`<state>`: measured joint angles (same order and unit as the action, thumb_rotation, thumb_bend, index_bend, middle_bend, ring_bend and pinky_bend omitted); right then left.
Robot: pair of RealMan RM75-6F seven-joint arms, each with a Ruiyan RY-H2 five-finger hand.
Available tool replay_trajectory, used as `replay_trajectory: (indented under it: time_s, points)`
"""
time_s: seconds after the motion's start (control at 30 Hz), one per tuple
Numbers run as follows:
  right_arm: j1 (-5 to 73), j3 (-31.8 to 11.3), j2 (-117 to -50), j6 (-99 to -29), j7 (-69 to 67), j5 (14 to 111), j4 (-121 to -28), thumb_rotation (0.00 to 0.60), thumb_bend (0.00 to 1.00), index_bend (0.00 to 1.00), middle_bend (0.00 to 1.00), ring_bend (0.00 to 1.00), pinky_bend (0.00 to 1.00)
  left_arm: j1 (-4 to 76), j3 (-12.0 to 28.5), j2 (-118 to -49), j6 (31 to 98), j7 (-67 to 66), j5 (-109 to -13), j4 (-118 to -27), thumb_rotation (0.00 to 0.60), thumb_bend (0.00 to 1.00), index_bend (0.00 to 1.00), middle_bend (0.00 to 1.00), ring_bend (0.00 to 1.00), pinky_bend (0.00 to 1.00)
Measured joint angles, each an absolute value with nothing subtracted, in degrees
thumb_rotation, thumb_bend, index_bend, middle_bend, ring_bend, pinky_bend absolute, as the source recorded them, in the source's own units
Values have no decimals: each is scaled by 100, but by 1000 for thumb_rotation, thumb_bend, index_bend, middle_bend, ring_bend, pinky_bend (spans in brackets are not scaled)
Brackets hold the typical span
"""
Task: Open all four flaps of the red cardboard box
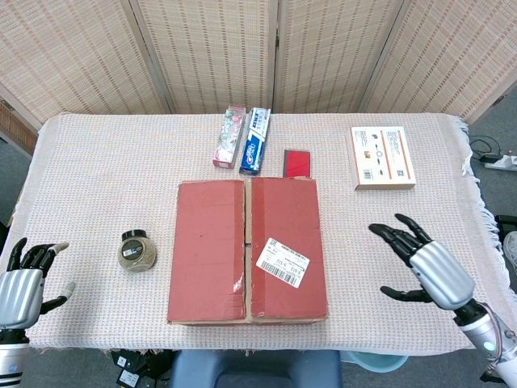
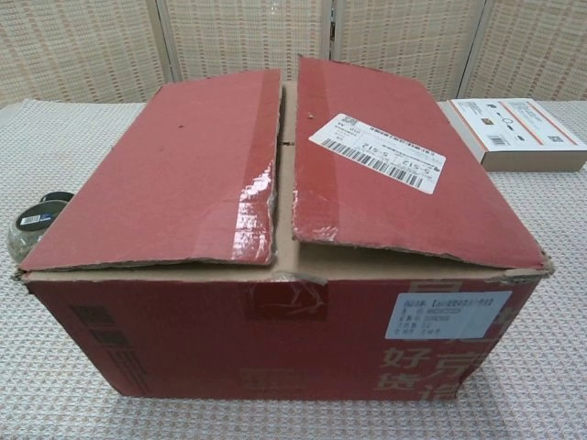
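sitting mid-table, the red cardboard box [image 1: 247, 250] has both top flaps lying flat, so by my reading the opening has not begun. the right hand [image 1: 422, 267] hovers spread and empty beside the right flap [image 1: 287, 246], which it likely must lift by its centre edge. the left hand [image 1: 24, 284], also empty with fingers apart, waits at the table's near corner.

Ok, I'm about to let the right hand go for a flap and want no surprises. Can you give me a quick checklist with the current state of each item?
1. Right hand holds nothing, fingers spread: ok.
2. Left hand holds nothing, clear of the red box: ok.
3. Right top flap liftable at the centre seam, slightly raised: ok.
4. Tape across the seam cut: cannot tell.
5. Black jar clear of the left flap's swing: cannot tell.
6. Any flap open: not ok, both top flaps lie closed.
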<state>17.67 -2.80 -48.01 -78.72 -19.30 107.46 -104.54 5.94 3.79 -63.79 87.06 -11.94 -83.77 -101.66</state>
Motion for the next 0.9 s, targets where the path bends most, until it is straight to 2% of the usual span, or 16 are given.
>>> replay_trajectory:
  time_s: [0.23,0.33,0.47,0.63,0.9]
  points:
    - [2727,-604,-4469,-6698,-1599,10856,-11351,600,236,54,176,231,47,586,375,-6334,8723,-1188,-8443,-10215,600,312,244,275,211,0]
    - [3160,-776,-4472,-6100,-1425,10702,-11644,600,264,98,249,232,47,587,384,-6321,8741,-1177,-8467,-10221,600,312,244,275,211,0]
    - [3784,-1038,-4568,-5302,-1159,10283,-11951,593,336,181,276,237,47,581,380,-6307,8738,-1175,-8473,-10220,600,312,244,275,211,0]
    - [4369,-1310,-4804,-4655,-672,9695,-12135,516,356,258,299,254,47,570,377,-6308,8722,-1156,-8441,-10195,600,313,244,275,211,0]
    - [4957,-1476,-5296,-3962,269,8834,-12229,504,357,294,335,262,47,570,372,-6346,8693,-1074,-8438,-10097,600,312,244,275,211,0]
